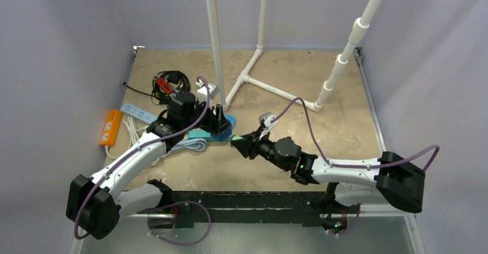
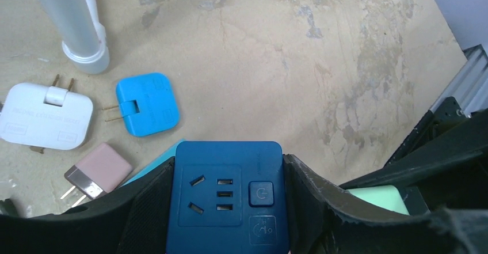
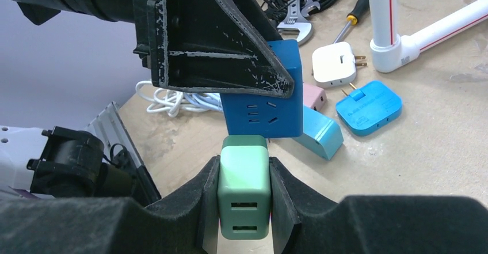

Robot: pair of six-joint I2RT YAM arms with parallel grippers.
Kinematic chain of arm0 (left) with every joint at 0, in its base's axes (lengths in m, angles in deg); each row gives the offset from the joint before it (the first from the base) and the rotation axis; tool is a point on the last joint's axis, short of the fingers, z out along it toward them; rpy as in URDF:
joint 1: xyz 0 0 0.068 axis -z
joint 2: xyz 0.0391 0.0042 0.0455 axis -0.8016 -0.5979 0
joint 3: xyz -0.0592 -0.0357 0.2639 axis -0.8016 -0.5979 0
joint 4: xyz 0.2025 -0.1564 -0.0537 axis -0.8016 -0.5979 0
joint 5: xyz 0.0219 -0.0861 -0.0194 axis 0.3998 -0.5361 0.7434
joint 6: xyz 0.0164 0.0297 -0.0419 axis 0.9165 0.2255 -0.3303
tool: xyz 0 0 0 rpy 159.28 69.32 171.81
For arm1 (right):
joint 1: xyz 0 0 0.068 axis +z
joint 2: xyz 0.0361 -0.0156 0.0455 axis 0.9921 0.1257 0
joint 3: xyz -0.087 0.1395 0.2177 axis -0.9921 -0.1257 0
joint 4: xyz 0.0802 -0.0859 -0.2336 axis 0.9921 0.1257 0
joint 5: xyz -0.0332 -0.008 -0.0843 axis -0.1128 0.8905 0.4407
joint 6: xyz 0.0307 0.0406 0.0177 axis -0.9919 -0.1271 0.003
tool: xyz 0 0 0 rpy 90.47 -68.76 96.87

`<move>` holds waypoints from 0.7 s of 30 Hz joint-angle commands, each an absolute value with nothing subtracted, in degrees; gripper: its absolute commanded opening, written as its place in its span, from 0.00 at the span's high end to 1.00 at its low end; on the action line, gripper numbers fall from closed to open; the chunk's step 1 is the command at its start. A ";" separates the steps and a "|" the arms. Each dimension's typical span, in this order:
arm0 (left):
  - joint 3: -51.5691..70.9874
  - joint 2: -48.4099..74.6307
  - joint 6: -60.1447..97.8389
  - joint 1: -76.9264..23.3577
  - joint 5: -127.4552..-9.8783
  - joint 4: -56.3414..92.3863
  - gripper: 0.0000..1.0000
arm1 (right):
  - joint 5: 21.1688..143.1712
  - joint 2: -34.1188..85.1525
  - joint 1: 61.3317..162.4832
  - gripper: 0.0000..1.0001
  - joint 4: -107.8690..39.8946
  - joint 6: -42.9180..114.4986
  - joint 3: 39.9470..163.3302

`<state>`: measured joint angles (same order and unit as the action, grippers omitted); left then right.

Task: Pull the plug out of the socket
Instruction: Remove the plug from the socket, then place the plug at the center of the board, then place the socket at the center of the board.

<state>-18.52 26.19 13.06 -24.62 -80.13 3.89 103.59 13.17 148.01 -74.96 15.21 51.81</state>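
Right gripper [image 3: 244, 170]: clenched on the green plug [image 3: 244, 199], one pad on each long side. The plug's two-slot end faces my wrist camera. Its far end is toward the lower face of the blue socket [image 3: 262, 116]. The prongs are hidden, so I cannot tell how deep the plug sits, if it is in at all.

Left gripper [image 2: 227, 179]: clamped on the blue socket from both sides. The face toward its camera shows outlet holes and a square button. In the top view the two grippers meet nose to nose, a little left of the table's [image 2: 299, 64] middle.

Around the socket: a light-blue block [image 3: 319, 133] lies just behind it. Beyond that are a pink adapter [image 3: 315, 94], a white adapter [image 3: 334, 64] and a bright blue flat adapter [image 3: 368, 107], near the foot of a white pipe [image 3: 385, 18]. Farther back lie a wrench [image 3: 296, 29] and a screwdriver [image 3: 352, 13]. A loose white cable [image 3: 172, 99] lies off to the left.
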 commanded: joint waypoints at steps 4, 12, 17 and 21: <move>-16.13 29.49 13.58 -26.12 -71.00 4.10 1.00 | 105.94 8.78 148.08 1.00 -74.46 13.11 52.25; -15.17 26.04 11.69 -32.40 -65.68 2.29 1.00 | 103.63 10.26 142.08 1.00 -68.21 12.84 56.55; -13.69 20.98 9.91 -38.64 -63.57 2.01 1.00 | 96.86 11.38 134.68 1.00 -66.16 13.63 60.54; -11.58 15.39 8.61 -41.33 -62.64 4.84 1.00 | 88.72 15.79 128.17 1.00 -68.55 13.63 63.81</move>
